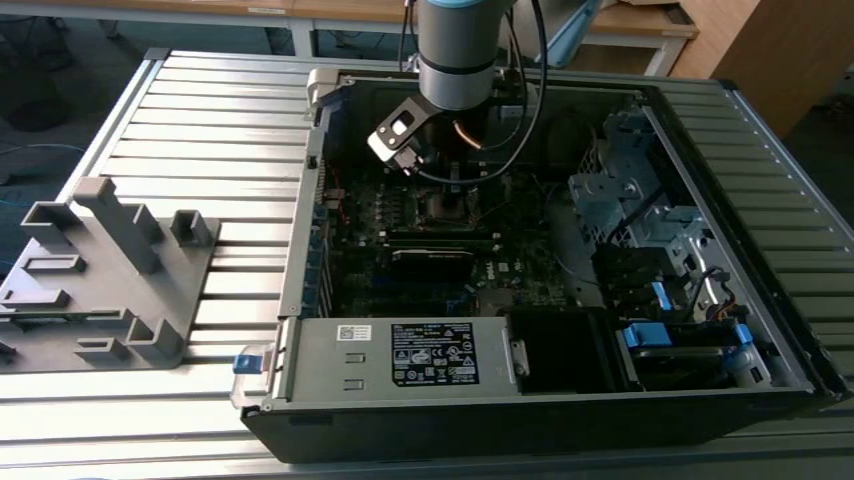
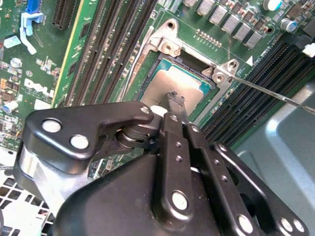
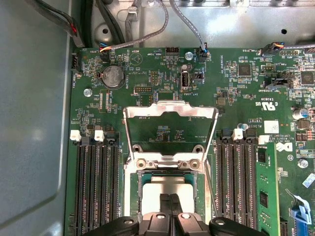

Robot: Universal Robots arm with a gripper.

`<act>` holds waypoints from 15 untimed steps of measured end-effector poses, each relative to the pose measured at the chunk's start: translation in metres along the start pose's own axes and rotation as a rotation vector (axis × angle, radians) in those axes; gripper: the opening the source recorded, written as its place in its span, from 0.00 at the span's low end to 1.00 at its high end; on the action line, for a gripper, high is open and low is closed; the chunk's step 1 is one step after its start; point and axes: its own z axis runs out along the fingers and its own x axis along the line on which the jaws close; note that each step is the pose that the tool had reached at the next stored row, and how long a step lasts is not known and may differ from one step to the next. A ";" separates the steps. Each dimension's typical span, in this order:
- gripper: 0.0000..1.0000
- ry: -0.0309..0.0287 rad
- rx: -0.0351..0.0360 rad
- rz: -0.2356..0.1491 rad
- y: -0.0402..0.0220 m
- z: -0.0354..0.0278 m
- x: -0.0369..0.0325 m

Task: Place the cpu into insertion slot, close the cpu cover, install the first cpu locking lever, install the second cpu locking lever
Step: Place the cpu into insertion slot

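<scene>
The grey robot arm reached down into an open black desktop computer case that lay flat on the ribbed aluminium tabletop. A grey plastic fixture with upright posts stood on the same tabletop, well apart from the case, toward the exterior view's left.

In both wrist views the black claw hung directly over the socket area of the green motherboard. Its two fingers were pressed together side by side with nothing between them. Their tips pointed at the small flat square cpu with the dull grey metal top; I could not tell whether they actually touched it.

That cpu lay flat inside the square insertion slot with the silvery metal rim, so it was already seated. The thin silvery square cpu cover with its square window was open, swung up on its hinge away from the slot, and green board showed through its window. In the second wrist view a thin straight metal rod ran out from one corner of the slot, across the rows of long black memory slots. More long black memory slots flanked the socket on both sides in the first wrist view. A round silver coin battery sat on the board beyond the raised cover.
</scene>
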 end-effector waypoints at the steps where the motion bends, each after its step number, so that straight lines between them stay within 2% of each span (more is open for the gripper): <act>1: 0.11 0.0000 0.0000 0.000 0.0000 0.0000 0.0000; 2: 0.11 0.0001 0.0001 0.000 0.0000 0.0000 0.0000; 3: 0.11 0.0001 0.0072 0.000 0.0002 0.0002 0.0000; 5: 0.11 -0.0006 0.0407 0.001 0.0006 0.0005 0.0000; 9: 0.11 -0.0007 0.0465 0.001 0.0006 0.0005 0.0000; 15: 0.11 0.0002 0.0465 -0.001 0.0023 0.0012 0.0012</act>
